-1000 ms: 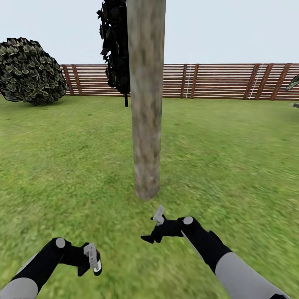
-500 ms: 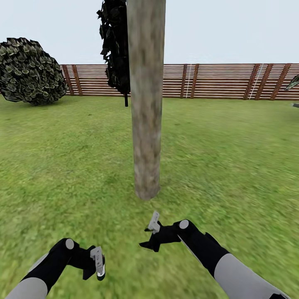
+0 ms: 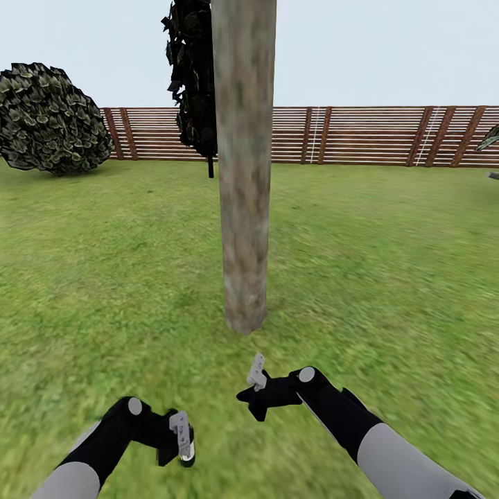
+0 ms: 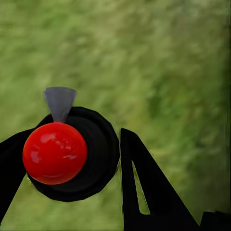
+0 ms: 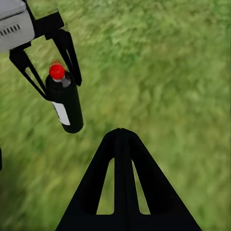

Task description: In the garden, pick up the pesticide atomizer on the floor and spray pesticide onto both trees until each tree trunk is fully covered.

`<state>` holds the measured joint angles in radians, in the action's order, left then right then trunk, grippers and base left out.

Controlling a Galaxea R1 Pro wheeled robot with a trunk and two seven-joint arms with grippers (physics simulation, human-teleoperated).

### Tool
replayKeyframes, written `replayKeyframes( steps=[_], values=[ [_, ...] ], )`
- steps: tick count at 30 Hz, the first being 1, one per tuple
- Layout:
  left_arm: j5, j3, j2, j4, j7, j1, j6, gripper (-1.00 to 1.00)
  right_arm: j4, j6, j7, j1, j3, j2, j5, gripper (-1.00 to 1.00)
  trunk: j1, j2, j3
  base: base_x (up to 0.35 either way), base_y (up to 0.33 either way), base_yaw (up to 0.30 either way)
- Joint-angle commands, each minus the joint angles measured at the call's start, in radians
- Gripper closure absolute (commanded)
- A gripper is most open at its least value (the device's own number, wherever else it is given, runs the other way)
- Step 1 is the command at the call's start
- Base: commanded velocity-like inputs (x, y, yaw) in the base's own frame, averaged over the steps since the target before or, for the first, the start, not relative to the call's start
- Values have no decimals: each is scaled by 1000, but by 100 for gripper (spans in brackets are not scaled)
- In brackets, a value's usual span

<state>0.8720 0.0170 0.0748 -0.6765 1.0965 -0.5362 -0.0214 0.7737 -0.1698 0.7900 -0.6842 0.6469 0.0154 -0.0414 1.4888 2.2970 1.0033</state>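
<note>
The nearer of the trees shows its thick grey-beige tree trunk (image 3: 242, 173) rising from the grass just ahead of both arms. The pesticide atomizer (image 3: 184, 444) is a black can with a white label and a red top (image 4: 54, 153). My left gripper (image 3: 177, 441) is shut on it, low at the left and short of the trunk. The right wrist view shows the can (image 5: 66, 105) hanging between the left gripper's fingers (image 5: 61, 89) above the lawn. My right gripper (image 3: 251, 404) is shut on nothing, just before the trunk's base. No spray is visible.
A second tree's dark foliage (image 3: 193, 76) hangs behind the trunk. A round leafy bush (image 3: 48, 118) stands at the far left. A brown slat fence (image 3: 374, 135) closes the lawn (image 3: 388, 263) at the back. Open grass lies on both sides of the trunk.
My left arm has carried the atomizer to the right and a little lower. The right gripper dropped slightly, then held still. The trunk and camera have not moved.
</note>
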Motion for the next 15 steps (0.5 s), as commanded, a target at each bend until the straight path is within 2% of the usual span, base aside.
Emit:
replayKeyframes(
  steps=[1,2,9,15],
  values=[
    [11,0,-27,1,4,-1,-2,100,0,1,1,0,1,0,0,100,0,0,0,0,0,0],
    [12,0,-41,1,5,-1,-3,100,0,1,1,0,2,0,0,100,0,0,0,0,0,0],
    [12,0,-89,-1,6,-10,-3,100,-1,1,1,0,3,0,0,100,0,0,0,0,0,0],
    [10,0,-108,-2,8,-33,0,100,-1,1,2,0,3,0,0,100,0,0,0,0,0,0]
  ],
)
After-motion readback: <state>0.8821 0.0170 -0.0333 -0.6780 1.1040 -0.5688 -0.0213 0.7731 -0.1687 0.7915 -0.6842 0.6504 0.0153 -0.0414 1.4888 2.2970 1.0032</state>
